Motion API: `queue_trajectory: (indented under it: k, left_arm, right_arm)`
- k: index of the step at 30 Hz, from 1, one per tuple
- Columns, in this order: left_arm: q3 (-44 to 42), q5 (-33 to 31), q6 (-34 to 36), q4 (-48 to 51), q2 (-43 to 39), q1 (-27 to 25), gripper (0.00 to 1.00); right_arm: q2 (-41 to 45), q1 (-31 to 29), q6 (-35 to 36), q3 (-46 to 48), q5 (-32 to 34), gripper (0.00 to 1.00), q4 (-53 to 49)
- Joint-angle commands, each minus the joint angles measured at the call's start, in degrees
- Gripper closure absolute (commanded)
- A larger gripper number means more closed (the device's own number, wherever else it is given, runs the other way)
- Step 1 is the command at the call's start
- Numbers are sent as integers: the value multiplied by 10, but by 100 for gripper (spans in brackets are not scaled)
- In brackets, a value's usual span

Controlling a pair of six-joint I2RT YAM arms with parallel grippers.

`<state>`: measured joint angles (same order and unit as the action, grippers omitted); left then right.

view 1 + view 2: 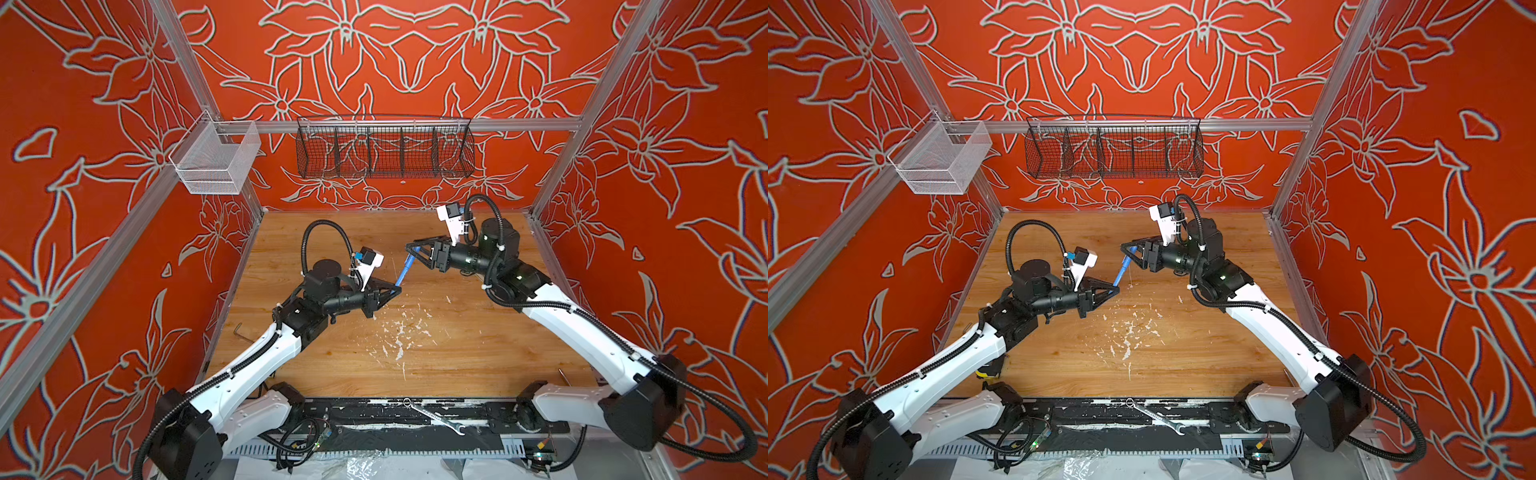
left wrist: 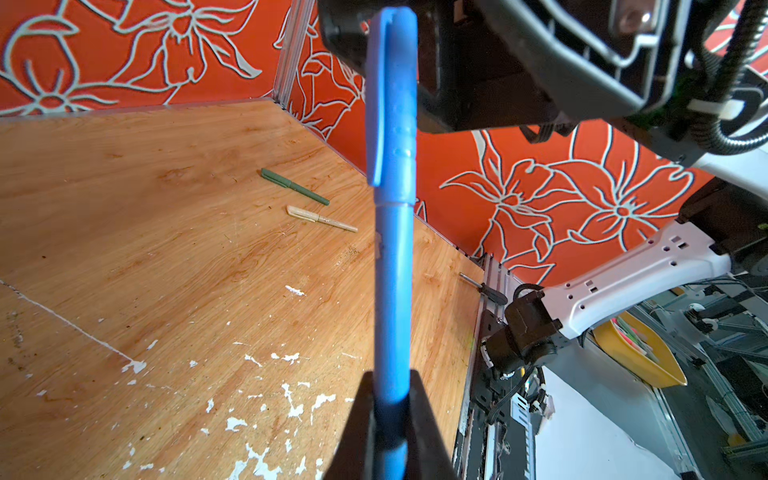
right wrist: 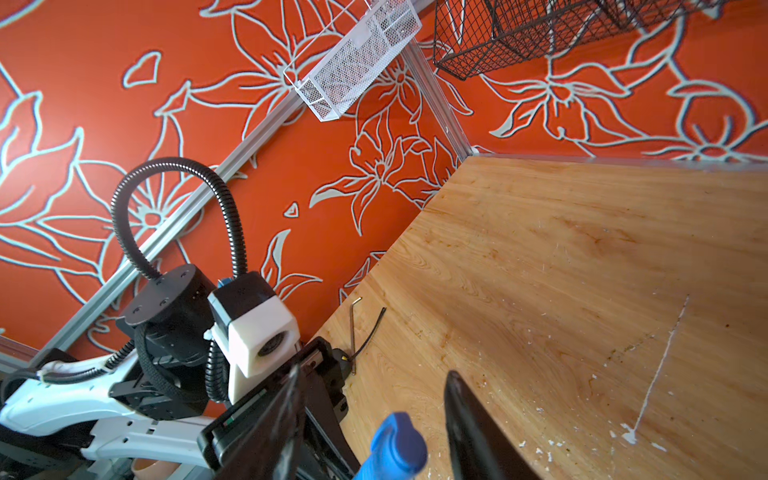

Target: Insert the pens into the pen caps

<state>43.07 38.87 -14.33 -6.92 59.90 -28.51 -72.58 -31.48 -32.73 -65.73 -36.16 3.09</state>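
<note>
An Allen key is lying at the left edge of the desk, while the left tool is clamping the lower barrel of the blue pen and holding it tilted above the desk's middle. The blue cap is sitting on the pen's upper end and poking between the jaws of the right tool, which are standing apart with gaps on both sides. The green pen and beige pen are lying side by side on the desk near the side wall.
</note>
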Motion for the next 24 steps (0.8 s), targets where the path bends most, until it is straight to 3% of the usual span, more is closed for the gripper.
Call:
queue_trajectory:
  k: [1,18,24]
  left_arm:
    - [19,9,9,-1,-3,-4,100]
    - [42,-6,-12,-52,5,-4,100]
    - [63,-55,-31,-99,27,-4,100]
  right_arm:
    - [-2,3,0,-18,-11,54,5]
    - [-14,3,-30,-2,-33,99,30]
    - [-23,2,-67,15,-56,100,73]
